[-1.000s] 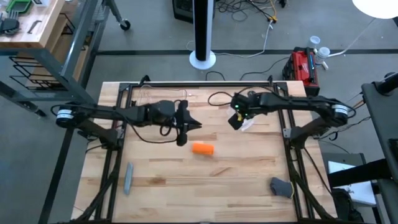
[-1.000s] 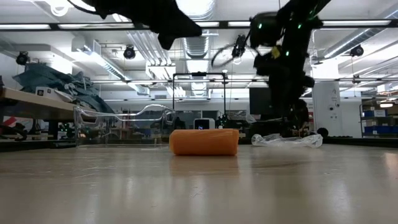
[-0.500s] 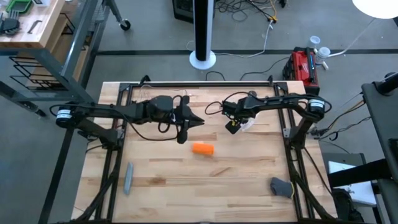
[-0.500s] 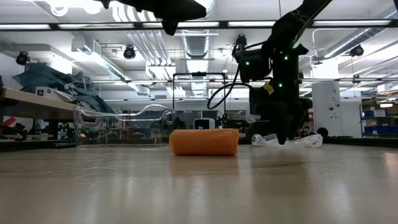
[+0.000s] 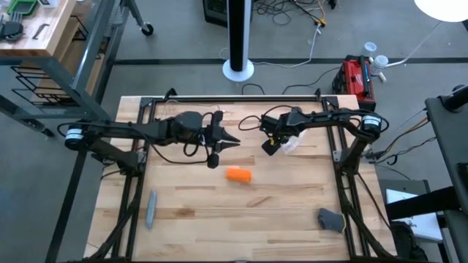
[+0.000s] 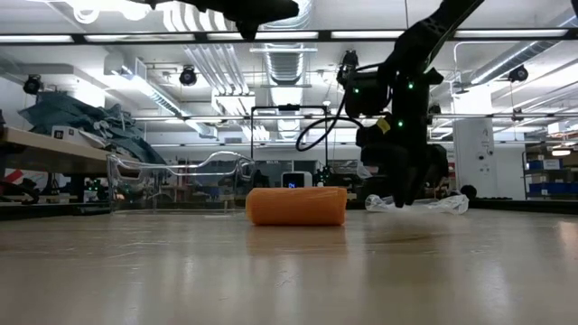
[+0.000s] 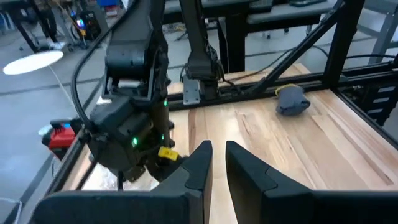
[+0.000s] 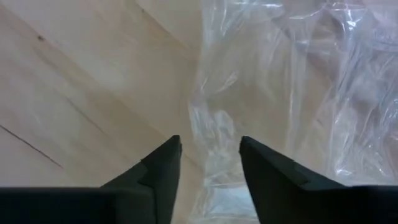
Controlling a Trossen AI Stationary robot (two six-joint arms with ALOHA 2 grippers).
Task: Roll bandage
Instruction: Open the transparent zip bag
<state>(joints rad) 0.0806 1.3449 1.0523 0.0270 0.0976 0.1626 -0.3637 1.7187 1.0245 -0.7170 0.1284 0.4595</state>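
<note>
The right gripper hangs low over the table, fingers parted around an edge of the clear plastic wrap without clamping it. The left gripper, raised and empty with fingers slightly apart, faces it. The bandage, a stubby orange roll, lies just nearer the table's front edge than both grippers, between them.

Bright orange bandage, pale wood table

Since a second ago, the right end effector swings from above the desk leftward and down, so its spread fingers now sit low over the crinkled clear plastic wrap. The left end effector lifts and draws back slightly toward the far edge.
</note>
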